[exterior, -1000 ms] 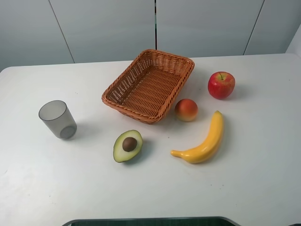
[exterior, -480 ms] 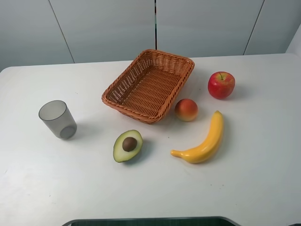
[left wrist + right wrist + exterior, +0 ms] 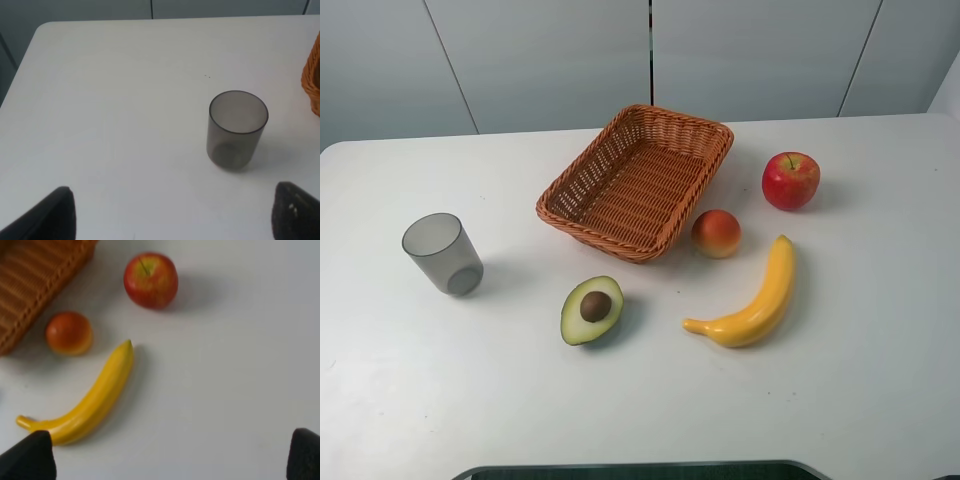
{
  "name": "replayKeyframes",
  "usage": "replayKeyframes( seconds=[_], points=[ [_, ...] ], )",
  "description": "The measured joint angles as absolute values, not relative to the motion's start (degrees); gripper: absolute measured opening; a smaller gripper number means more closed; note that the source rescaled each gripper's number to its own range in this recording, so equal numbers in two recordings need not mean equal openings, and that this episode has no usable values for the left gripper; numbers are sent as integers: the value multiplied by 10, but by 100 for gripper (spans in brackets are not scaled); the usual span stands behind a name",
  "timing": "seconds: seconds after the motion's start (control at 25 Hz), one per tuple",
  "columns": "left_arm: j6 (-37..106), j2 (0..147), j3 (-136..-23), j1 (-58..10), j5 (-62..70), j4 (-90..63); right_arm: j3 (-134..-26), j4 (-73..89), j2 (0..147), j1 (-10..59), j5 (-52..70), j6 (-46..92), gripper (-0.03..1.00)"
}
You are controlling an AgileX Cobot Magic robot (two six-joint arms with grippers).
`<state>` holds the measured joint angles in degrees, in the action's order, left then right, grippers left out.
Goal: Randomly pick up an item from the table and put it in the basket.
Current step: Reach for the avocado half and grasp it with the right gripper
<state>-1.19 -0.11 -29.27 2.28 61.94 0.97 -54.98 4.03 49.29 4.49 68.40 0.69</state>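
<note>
Two pairs of jaws stand wide apart with nothing between them. Only their dark fingertips show at the edges of the left wrist view, and likewise the right arm's fingertips in the right wrist view. Neither arm appears in the high view. The halved avocado lies cut face up on the white surface, a little left of the middle, between the grey cup and the banana. It sits just in front of the basket's near rim without touching it. Neither wrist camera catches it: the left one looks at the cup and a sliver of wicker, the right one at the banana, the peach and the apple. Since it lies on the left arm's half, that arm looks the nearer, and it would have to swing inward past the cup towards the middle. The avocado's long axis runs front to back, leaning right at its far end, so the jaws would probably best close across the short width, square to that line. The basket is empty, and the carry should be a short lift over the near rim.
</note>
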Motion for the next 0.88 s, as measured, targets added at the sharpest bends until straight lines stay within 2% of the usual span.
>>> replayKeyframes(
  seconds=[0.24,0.52,0.72,0.88],
  points=[
    [-12,-1,-293,23,619,10,-550,49,602,166,648,7,100],
    [-11,-1,-293,23,619,10,-550,84,712,301,573,-76,100],
    [-10,-1,-293,23,619,10,-550,91,807,369,492,-219,100],
    [-10,-1,-293,23,619,10,-565,82,896,406,473,-326,100]
  ],
)
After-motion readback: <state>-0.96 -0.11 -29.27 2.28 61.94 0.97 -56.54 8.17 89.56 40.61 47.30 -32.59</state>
